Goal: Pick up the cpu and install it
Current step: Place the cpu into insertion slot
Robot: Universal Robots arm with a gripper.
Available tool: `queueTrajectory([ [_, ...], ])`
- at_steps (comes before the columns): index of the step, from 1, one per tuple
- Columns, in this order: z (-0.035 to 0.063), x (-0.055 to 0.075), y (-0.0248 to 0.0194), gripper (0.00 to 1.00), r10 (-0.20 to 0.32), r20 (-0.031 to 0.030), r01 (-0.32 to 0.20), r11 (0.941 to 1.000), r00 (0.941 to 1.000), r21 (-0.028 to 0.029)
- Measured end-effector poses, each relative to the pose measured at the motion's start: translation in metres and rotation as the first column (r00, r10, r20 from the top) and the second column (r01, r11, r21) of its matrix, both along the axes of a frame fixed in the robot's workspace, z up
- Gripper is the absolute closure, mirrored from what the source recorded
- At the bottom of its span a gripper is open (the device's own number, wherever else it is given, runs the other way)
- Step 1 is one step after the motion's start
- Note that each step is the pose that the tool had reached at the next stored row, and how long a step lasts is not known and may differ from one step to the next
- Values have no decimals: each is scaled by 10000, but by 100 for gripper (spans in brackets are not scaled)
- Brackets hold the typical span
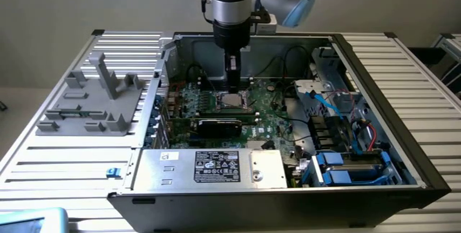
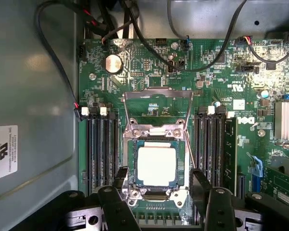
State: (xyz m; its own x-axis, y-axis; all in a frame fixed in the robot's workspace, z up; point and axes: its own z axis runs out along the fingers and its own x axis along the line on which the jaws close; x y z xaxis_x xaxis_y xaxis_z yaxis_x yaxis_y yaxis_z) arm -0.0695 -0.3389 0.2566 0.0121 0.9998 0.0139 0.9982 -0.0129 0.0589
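While the hand [image 2: 158, 179] hangs, fingers [image 2: 202, 190] apart and empty, over the dull silver square cpu [image 2: 156, 166] in its socket [image 2: 131, 166], we could bend pins by nudging it.

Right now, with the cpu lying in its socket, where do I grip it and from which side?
I'd take the cpu by two opposite thin edges, coming straight down from above. It lies flat in the socket frame, so only the silver top and rim are reachable, and the load plate stands swung open. The gripper hangs open over it.
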Motion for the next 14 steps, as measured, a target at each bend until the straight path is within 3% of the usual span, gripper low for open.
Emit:
queueTrajectory([
  [9, 25, 1, 0, 38, 0, 1, 0, 10000, 10000, -3],
  [11, 25, 1, 0, 51, 0, 1, 0, 10000, 10000, -3],
  [12, 25, 1, 0, 51, 0, 1, 0, 10000, 10000, -3],
  [14, 25, 1, 0, 63, 0, 1, 0, 10000, 10000, -3],
])
